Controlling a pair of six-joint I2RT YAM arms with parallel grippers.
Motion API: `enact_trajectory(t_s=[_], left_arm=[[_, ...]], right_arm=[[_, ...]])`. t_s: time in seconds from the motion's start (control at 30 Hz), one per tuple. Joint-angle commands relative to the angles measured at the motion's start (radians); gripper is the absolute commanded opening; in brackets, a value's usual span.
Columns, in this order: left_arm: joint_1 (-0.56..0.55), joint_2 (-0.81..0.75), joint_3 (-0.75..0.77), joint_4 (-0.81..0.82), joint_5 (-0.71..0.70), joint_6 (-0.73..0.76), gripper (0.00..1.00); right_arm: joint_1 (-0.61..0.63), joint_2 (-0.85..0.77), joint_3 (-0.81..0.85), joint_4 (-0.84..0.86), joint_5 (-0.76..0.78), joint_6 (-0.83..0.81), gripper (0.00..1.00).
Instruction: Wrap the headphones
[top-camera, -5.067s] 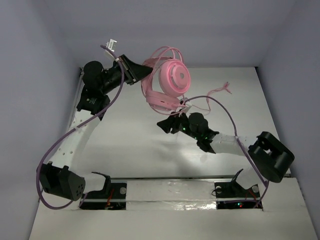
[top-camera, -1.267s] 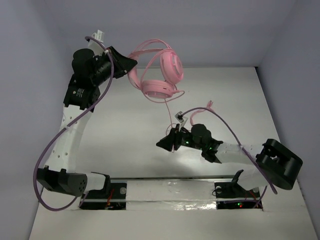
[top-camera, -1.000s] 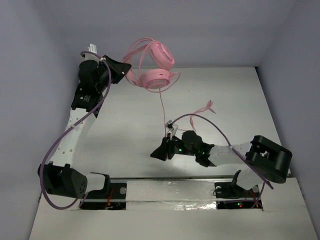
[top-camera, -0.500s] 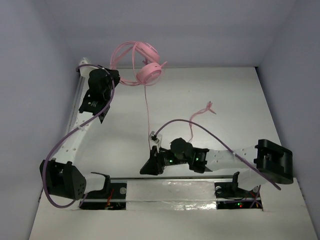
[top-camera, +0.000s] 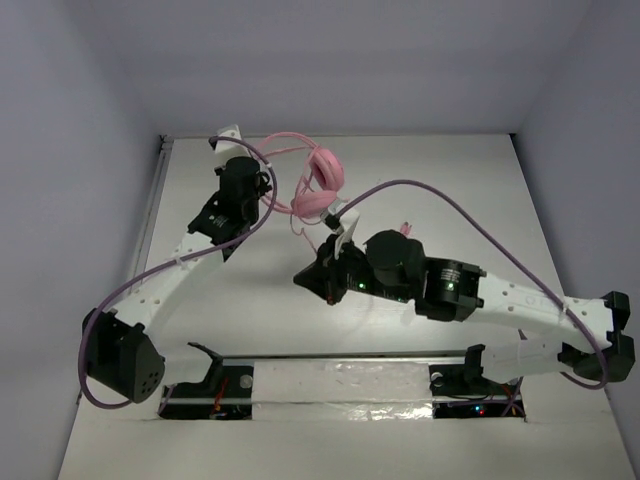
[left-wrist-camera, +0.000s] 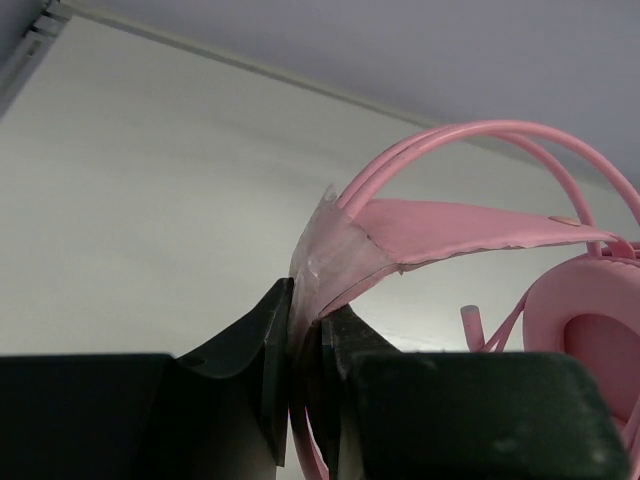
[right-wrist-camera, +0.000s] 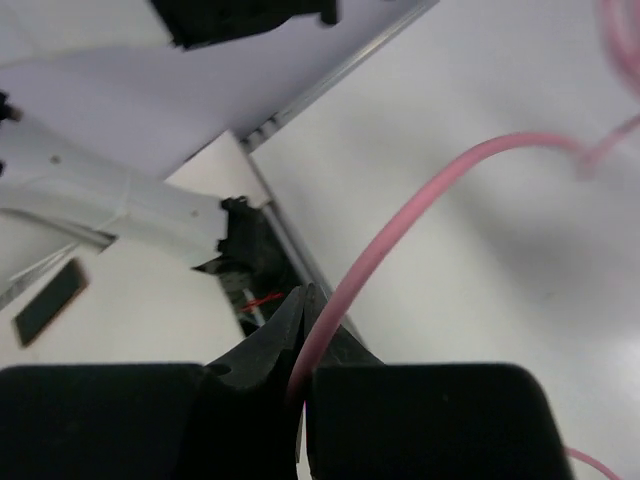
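Note:
The pink headphones hang above the middle of the table. My left gripper is shut on their flat pink headband strap, and the thin double headband arches to the right. One padded cup shows at the right edge of the left wrist view. My right gripper sits just below the headphones, shut on the thin pink cable. The cable rises from between its closed fingers and curves up to the right.
Purple arm cables loop over the right arm and along the left arm. The arm bases and a rail line the near edge. Walls close in the left, back and right. The left arm's base appears in the right wrist view.
My right gripper has shut on the cable and moved up. My left gripper has carried the headphones down and to the left.

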Motion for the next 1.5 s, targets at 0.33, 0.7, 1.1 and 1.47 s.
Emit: enact_trajectory(t_s=[0.33,0.7,1.1,1.47], left_arm=[[-0.064,-0.097,0.089,-0.182,0.247,0.338,0.0],[-0.064,-0.108,0.123,-0.339,0.555,0.378,0.0],[-0.064,-0.116,0.123,-0.363,0.871,0.401,0.0],[-0.059,-0.102,0.098,-0.313,1.011,0.373,0.0]], right_arm=[[-0.071,0.088,0.246,-0.439,0.46,-0.281,0.03],[-0.261,0.049,0.145,-0.323,0.521,-0.31,0.01],[-0.389,0.081,0.119,-0.216,0.419,-0.298,0.0],[-0.439,0.053,0.036,-0.169,0.447,-0.23,0.0]])
